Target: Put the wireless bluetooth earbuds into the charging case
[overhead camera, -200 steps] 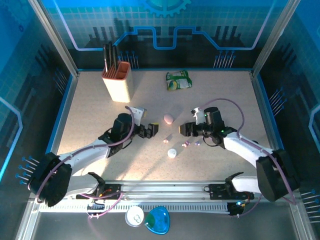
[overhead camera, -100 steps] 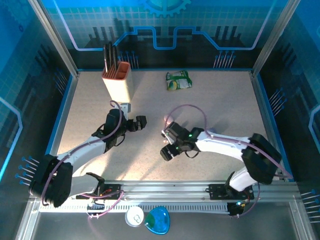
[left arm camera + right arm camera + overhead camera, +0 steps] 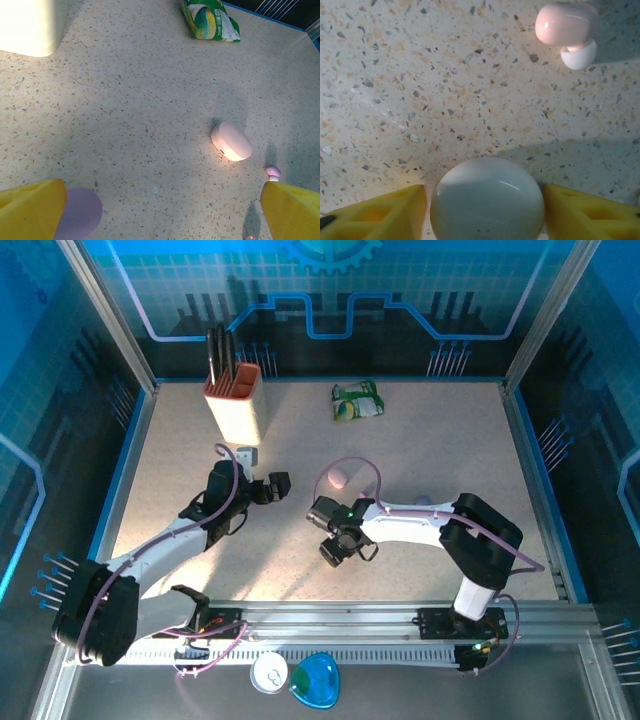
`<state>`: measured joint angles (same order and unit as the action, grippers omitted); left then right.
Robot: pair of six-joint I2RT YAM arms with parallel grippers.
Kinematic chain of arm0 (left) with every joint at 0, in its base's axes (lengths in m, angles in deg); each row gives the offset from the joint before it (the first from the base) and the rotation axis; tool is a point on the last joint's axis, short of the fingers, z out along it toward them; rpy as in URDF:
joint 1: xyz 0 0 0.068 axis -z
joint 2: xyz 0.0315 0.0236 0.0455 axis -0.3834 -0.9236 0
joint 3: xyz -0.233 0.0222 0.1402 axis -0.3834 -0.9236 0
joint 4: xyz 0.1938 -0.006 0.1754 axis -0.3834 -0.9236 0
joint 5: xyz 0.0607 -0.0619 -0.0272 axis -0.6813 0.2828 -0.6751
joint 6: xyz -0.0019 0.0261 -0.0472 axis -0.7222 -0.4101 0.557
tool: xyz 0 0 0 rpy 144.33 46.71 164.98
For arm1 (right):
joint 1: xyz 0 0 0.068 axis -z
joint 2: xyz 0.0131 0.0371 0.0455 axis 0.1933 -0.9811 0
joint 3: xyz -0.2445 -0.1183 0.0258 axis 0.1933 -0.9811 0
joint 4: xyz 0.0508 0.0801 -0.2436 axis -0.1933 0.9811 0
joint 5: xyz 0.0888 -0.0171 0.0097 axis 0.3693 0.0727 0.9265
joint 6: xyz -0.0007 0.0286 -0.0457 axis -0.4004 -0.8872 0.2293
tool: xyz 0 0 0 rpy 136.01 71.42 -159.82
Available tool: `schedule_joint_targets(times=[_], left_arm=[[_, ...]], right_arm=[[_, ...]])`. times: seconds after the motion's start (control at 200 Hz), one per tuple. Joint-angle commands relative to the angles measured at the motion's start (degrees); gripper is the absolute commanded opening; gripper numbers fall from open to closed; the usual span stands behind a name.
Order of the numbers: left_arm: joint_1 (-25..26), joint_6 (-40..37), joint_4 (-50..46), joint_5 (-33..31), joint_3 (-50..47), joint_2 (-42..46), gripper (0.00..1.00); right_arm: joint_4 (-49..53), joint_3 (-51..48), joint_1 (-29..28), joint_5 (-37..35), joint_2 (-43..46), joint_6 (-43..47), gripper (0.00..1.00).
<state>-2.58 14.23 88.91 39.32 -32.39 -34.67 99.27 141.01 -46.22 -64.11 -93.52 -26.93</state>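
Right gripper (image 3: 486, 210): partly open, yellow fingers (image 3: 380, 212) bracketing the white case (image 3: 487, 200), one on each side with hairline gaps at most. Can't tell if it's actually clamped or just straddling. The case sits flat on the table (image 3: 420, 100), not lifted. Pink earbud (image 3: 565, 24) with a white tip lies on the table just beyond the case, not touching it. Left gripper (image 3: 160, 212): jaws wide, holding nothing, well above the table. A lilac case (image 3: 80, 212) is half hidden behind one of its fingertips, a small lilac earbud (image 3: 272, 172) sits just by the other, and the pink case (image 3: 231, 141) is a bit further out. Green packet (image 3: 210, 20) and cream holder (image 3: 25, 22) at the far side, irrelevant. My read: the current step is securing the white case so a bud can go in. To do it well, centre the case between the pads before closing and squeeze across the widest part, low on the body. Close slowly with light force and keep the pads off the lid seam. Risk: the glossy dome squirts out or spins and knocks the pink earbud away.
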Motion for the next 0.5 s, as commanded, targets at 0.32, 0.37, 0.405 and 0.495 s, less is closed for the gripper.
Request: schedule_joint_targets(times=[0.32, 0.37, 0.405, 0.495], left_arm=[[-0.6, -0.6, -2.0, -3.0, -0.2, 0.7, 0.99], [-0.6, -0.7, -3.0, -3.6, 0.5, 0.1, 0.99], [-0.6, -1.0, -3.9, -3.7, 1.1, -0.4, 0.99], [-0.7, -1.2, -5.4, -3.8, 2.0, -1.7, 0.99]], right_arm=[[-1.1, 0.0, 8.4, 0.1, 8.8, 2.4, 0.46], [-2.0, 0.1, 11.1, 0.2, 10.1, 3.9, 0.46], [-2.8, 0.2, 13.3, 0.3, 10.8, 4.8, 0.46], [-5.5, 0.9, 20.2, 1.4, 10.7, 6.4, 0.46]])
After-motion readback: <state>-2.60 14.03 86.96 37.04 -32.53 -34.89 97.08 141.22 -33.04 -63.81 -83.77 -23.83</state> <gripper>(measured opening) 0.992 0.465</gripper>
